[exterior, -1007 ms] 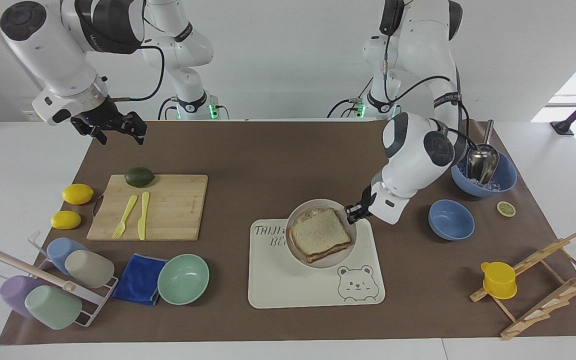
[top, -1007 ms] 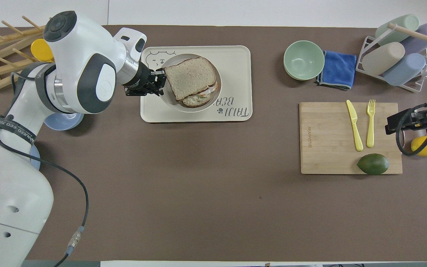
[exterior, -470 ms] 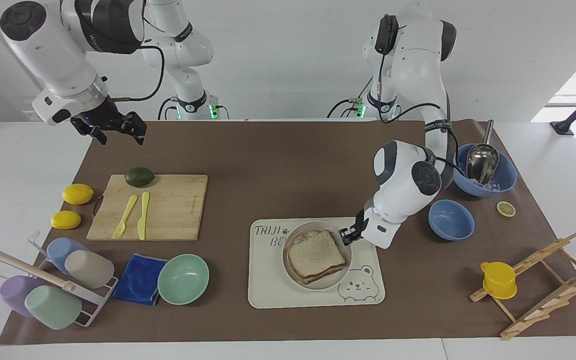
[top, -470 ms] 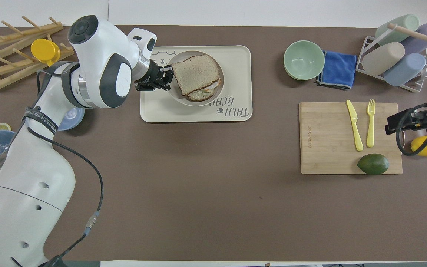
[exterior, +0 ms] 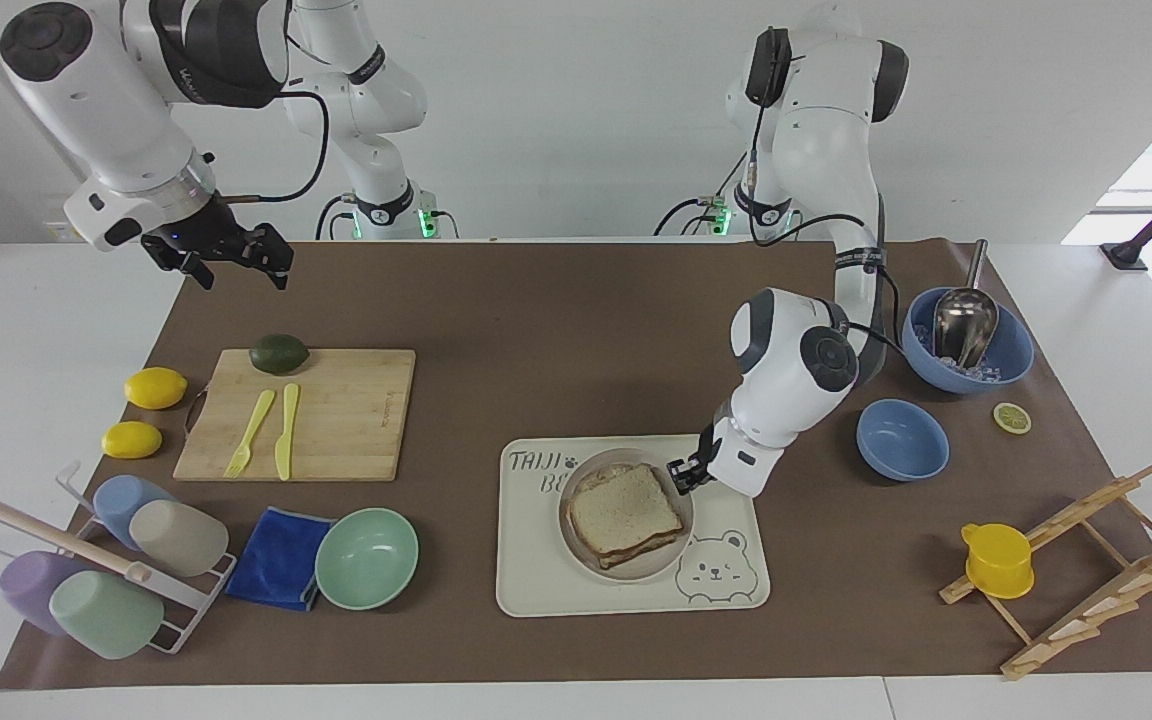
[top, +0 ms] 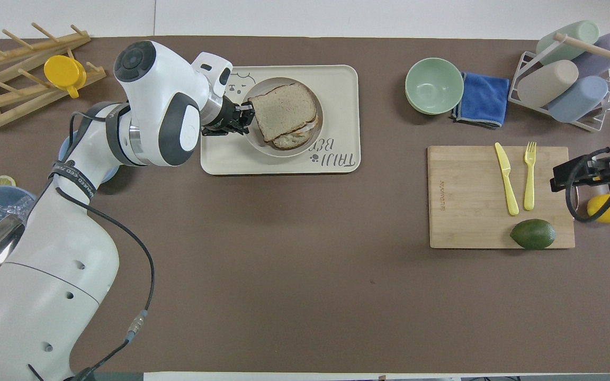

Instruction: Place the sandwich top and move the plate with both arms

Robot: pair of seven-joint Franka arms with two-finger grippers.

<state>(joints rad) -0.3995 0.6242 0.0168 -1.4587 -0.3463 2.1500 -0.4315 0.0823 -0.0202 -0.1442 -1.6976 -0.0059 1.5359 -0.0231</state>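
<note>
The plate [exterior: 626, 515] sat on the cream bear tray [exterior: 630, 585], with the sandwich on it. The sandwich top [exterior: 625, 510], a pale slice with a thin brown crust, lay flat on the filling and the lower slice, slightly askew so that the lower layers showed at one edge. The left gripper [exterior: 681, 474] was at the plate's rim on the side toward the left arm's end of the table. Its fingers were closed on that rim, the forearm sloping down to it from above the small blue bowl [exterior: 902, 439]. In the overhead view the same gripper [top: 242, 117] met the plate [top: 254, 143] just beside the bread [top: 285, 109].

The right gripper [exterior: 236, 258] hung in the air over the brown mat near its edge at the right arm's end of the table, well apart from the tray. Its fingers stood spread wide and held nothing; that arm waited. Below it lay the cutting board [exterior: 336, 415] with an avocado [exterior: 279, 353], a yellow fork [exterior: 250, 433] and a yellow knife [exterior: 286, 430]. Two lemons [exterior: 155, 387] rested beside the board.
</note>
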